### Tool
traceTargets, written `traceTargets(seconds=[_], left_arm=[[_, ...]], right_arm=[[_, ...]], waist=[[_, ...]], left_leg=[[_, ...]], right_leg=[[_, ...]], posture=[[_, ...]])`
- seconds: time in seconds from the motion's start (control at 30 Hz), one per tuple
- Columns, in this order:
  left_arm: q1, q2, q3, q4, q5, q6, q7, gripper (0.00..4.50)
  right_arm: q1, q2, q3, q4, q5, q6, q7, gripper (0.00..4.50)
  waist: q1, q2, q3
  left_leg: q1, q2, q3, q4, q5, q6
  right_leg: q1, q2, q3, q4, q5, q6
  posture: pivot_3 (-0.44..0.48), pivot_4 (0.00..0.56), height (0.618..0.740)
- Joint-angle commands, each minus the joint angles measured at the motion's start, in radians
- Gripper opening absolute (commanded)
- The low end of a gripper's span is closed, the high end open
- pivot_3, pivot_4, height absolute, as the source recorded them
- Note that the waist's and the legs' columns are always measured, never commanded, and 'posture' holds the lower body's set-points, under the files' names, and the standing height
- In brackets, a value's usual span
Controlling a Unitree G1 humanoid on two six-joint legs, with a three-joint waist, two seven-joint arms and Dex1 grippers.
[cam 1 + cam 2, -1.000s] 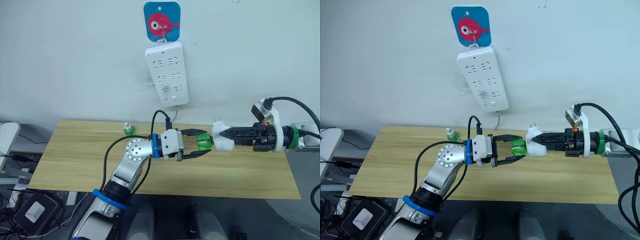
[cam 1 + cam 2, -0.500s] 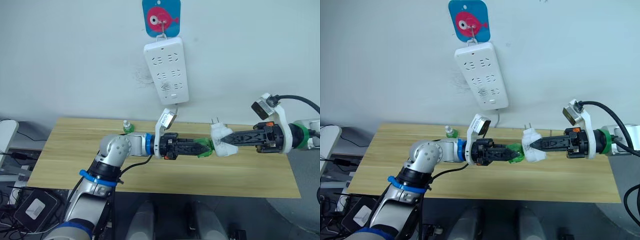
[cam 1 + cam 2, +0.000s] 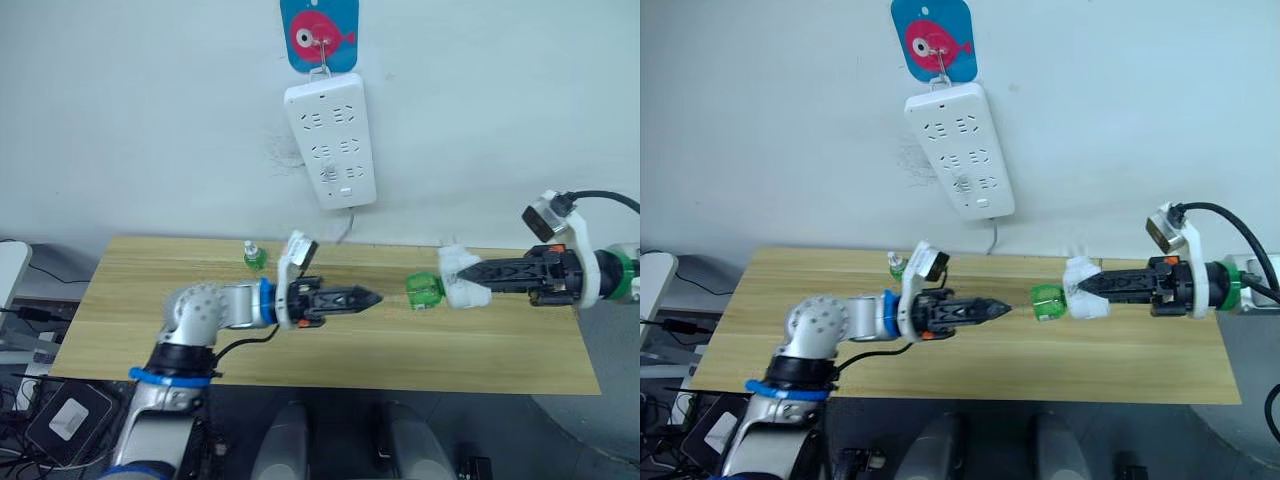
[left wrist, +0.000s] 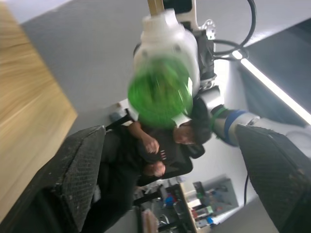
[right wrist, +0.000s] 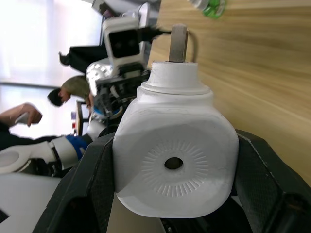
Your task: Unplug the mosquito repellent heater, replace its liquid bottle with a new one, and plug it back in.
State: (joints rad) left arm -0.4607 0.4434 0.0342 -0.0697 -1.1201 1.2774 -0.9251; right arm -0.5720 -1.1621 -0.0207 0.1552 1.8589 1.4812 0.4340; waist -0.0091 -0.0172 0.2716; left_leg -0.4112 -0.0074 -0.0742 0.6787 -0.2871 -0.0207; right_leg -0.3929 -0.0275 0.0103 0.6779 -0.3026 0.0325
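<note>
The right gripper [image 3: 470,283] clamped the mosquito repellent heater [image 3: 463,277] between its two black fingers, holding it in the air above the right part of the wooden table [image 3: 150,290]. The green liquid bottle [image 3: 424,290] was attached to the heater and pointed left toward the other arm. In the right wrist view the heater's white domed face [image 5: 173,162], with its round vent hole, sat pinched between the finger pads [image 5: 87,191].

The left gripper [image 3: 365,298] hovered over the middle of the table, well apart from the green bottle, its tips aimed rightward at it. In the left wrist view its fingers [image 4: 77,172] stood wide apart with nothing between them.

A second small green bottle [image 3: 253,257] stood upright at the far edge of the table, left of centre. A white power strip [image 3: 330,141] hung on the wall below a blue fish hook plate [image 3: 319,33].
</note>
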Motion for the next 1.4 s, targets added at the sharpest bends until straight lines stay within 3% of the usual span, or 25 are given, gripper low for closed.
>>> traceTargets(seconds=[0.03,0.2,0.37,0.47,0.67,0.93,1.03,1.2,1.4], left_arm=[[0.087,0.041,-0.063,-0.182,0.236,-0.322,-0.029,4.49],[0.138,-0.028,-0.22,-0.114,0.866,-1.325,0.022,4.49],[0.053,-0.052,-0.285,0.135,1.173,-1.976,0.103,4.49],[-0.036,-0.083,-0.272,0.277,1.335,-2.223,0.241,4.49],[-0.133,-0.12,-0.278,0.407,1.523,-2.403,0.429,4.49],[-0.203,-0.15,-0.318,0.459,1.631,-2.423,0.558,4.49],[-0.226,-0.142,-0.337,0.48,1.641,-2.433,0.58,3.9],[-0.241,-0.121,-0.355,0.486,1.64,-2.452,0.611,2.35],[-0.236,-0.113,-0.387,0.465,1.591,-2.433,0.601,2.27]], right_arm=[[-0.03,-0.013,-0.054,0.049,0.012,-0.021,-0.012,2.96],[-0.052,-0.008,-0.048,0.076,0.027,-0.003,-0.024,2.96],[-0.09,0.014,-0.027,0.085,0.025,0.008,-0.031,2.96],[-0.117,0.041,-0.015,0.073,0.026,0.003,-0.051,2.96],[-0.118,0.05,0.006,0.042,0.109,-0.018,-0.1,2.96],[-0.116,0.069,0.008,0.014,0.113,-0.025,-0.102,2.96],[-0.112,0.07,0.012,0.008,0.113,-0.023,-0.101,2.96],[-0.111,0.066,0.015,0.01,0.113,-0.021,-0.097,2.96],[-0.113,0.065,0.024,0.008,0.113,-0.025,-0.101,2.96]], waist=[[0.001,0.001,0.0],[0.017,0.002,0.001],[0.032,0.002,0.001],[0.033,0.002,0.001],[0.032,0.002,0.001],[0.031,0.002,0.001],[0.031,0.002,0.001],[0.029,0.002,0.001],[0.028,0.002,0.001]], left_leg=[[0.0,0.0,0.001,0.0,0.0,0.0],[0.0,-0.001,0.004,0.0,0.002,-0.003],[-0.001,-0.001,0.005,0.0,0.001,-0.002],[-0.003,-0.001,0.005,0.0,0.001,-0.002],[-0.006,-0.001,0.005,0.0,0.001,-0.002],[-0.009,-0.001,0.006,0.001,0.001,-0.002],[-0.009,-0.001,0.006,0.001,0.001,-0.001],[-0.009,-0.001,0.007,0.001,0.001,-0.001],[-0.009,-0.001,0.007,0.001,0.001,-0.001]], right_leg=[[0.0,0.0,0.001,0.0,0.0,0.0],[0.001,-0.001,0.004,-0.005,0.001,0.0],[0.001,-0.002,0.004,-0.006,0.001,0.0],[-0.001,-0.002,0.004,-0.005,0.002,0.0],[-0.005,-0.003,0.003,-0.002,0.003,0.002],[-0.011,-0.003,0.003,0.003,0.003,0.002],[-0.011,-0.003,0.003,0.003,0.003,0.002],[-0.011,-0.003,0.003,0.003,0.003,0.002],[-0.011,-0.003,0.003,0.003,0.003,0.002]], posture=[[0.007,0.275,0.74],[0.016,0.276,0.74],[0.034,0.273,0.74],[0.032,0.271,0.74],[0.026,0.264,0.74],[0.02,0.264,0.74],[0.02,0.264,0.74],[0.016,0.271,0.74],[0.019,0.274,0.74]])
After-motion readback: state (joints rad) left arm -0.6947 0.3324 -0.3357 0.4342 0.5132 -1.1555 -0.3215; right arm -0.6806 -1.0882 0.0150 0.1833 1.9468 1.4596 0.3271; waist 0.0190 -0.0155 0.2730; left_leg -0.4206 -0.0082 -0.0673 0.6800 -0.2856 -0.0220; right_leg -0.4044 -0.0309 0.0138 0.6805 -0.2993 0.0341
